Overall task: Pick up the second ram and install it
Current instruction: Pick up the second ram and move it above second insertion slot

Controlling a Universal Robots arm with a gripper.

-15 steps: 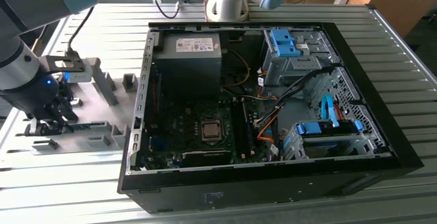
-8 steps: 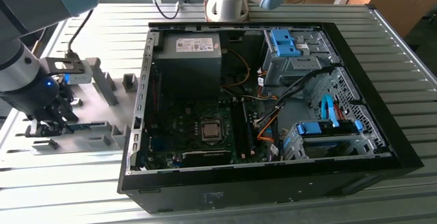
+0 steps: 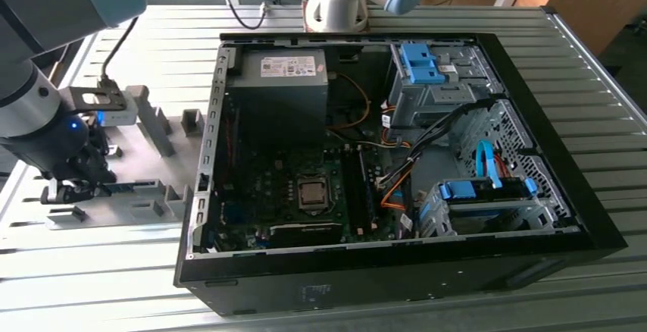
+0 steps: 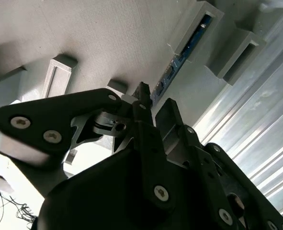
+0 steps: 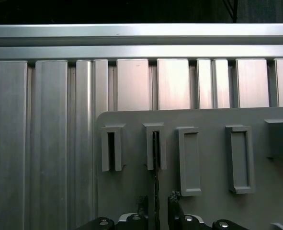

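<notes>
1. the ram (image 5: 156, 158) stands on edge in a slot of the grey fixture (image 5: 208, 120), on the bench (image 3: 101, 286) at the exterior view's left, beside the open case (image 3: 596, 226).
2. held upright like that, both its flat faces are free to pinch.
3. the gripper (image 5: 158, 201) sits low over it. the fingers (image 5: 174, 199) straddle the stick, released, with a gap either side.
4. i'd judge the grasp not yet made.
</notes>
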